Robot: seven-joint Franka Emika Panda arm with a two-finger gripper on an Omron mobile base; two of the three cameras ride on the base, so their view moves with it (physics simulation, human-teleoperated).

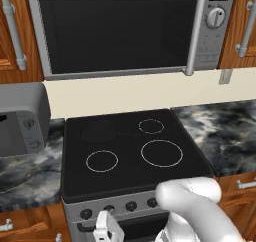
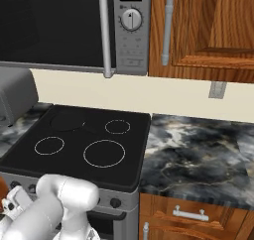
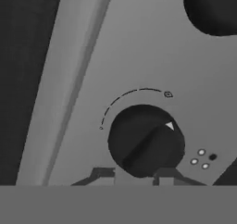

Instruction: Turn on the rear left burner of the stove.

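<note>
- The knob (image 3: 146, 142) looks small, rigid and smooth; I judge it wants a pinch across its raised bar, then a firm twist
- It sits on the stove (image 1: 131, 148) front panel (image 3: 139, 47); rear left burner (image 1: 98, 131) lies dark
- The arm reaches low, gripper (image 3: 134, 174) at the knob, fingertips (image 3: 102, 173) straddling its lower edge; grasp: cannot tell
</note>
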